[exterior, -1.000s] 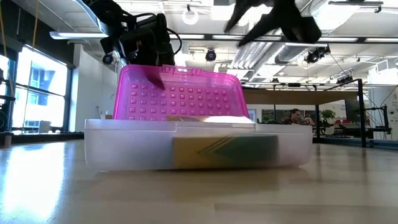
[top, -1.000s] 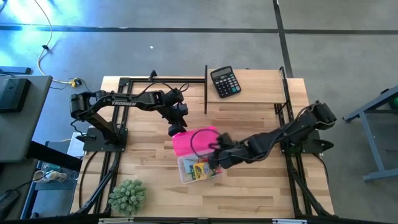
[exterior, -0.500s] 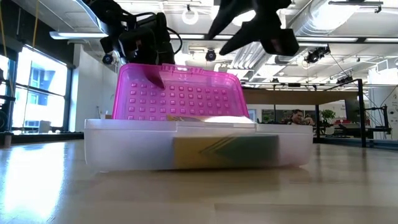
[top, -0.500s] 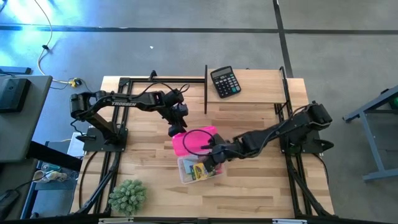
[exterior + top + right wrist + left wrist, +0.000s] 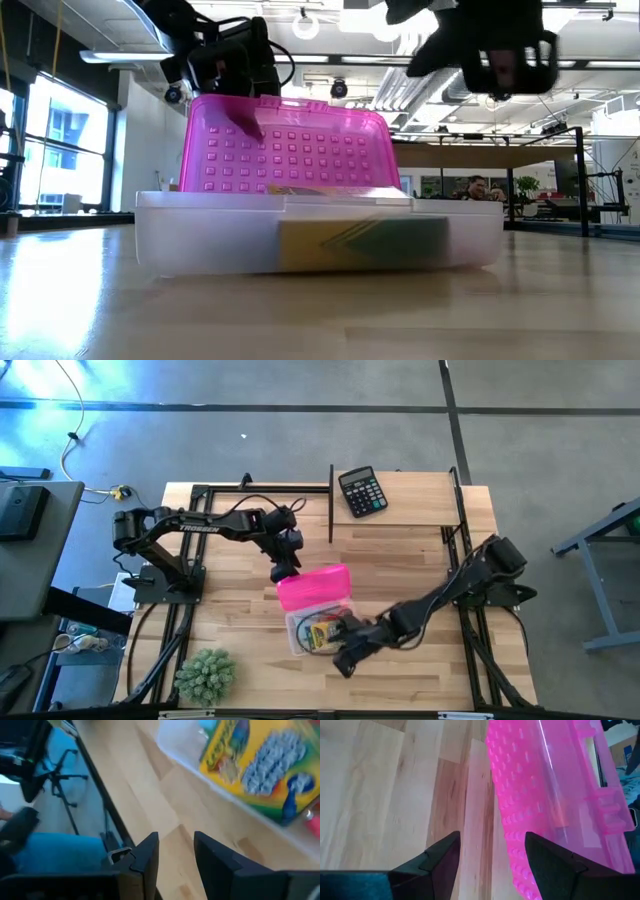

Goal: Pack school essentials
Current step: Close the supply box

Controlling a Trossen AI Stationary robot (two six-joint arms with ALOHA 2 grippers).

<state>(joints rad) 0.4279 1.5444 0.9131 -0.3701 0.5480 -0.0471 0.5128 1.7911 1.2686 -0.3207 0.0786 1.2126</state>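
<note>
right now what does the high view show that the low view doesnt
Only the high view shows the black calculator, the green spiky plant and both arms' full reach, with the left gripper at the pink lid's far edge. Only the low view shows the room beyond: windows, ceiling ducts, people in the distance. Both show the clear box with the yellow crayon box inside, lid raised, and the right gripper empty beside the box.

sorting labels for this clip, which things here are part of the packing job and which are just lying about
Part of the job:
- clear box with its pink lid raised
- crayon pack inside the box
- left gripper, at the lid
- right gripper, open, empty, beside the box

Just lying about:
- black calculator at the table's far edge
- green spiky plant at the near edge
</note>
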